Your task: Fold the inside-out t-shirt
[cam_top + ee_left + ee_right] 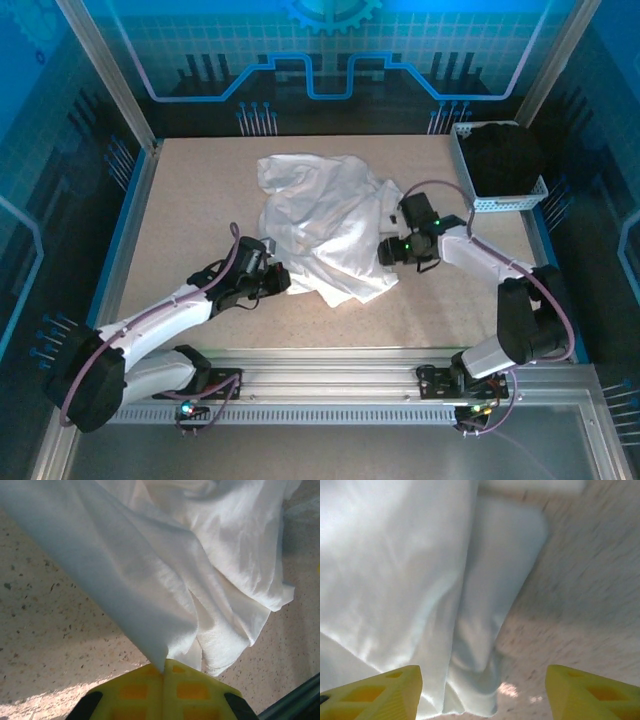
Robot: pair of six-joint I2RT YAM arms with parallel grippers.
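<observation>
Seen from overhead, one plain white, thin cloth t-shirt (325,225) lies crumpled mid-desk (190,200), with one left arm (170,310) at its near-left hem and one right arm (490,262) at its right edge. One white lattice basket (510,203) at the far right holds one black garment (500,158). At the left wrist, the left jaws are clenched on a fold of the shirt (190,570). At the right wrist, the right jaws are released, straddling a cloth edge (485,630). The step appears to be spreading the shirt flat, with no fold made yet. Next, the right jaws probably need to pinch that edge, then both arms draw apart.
</observation>
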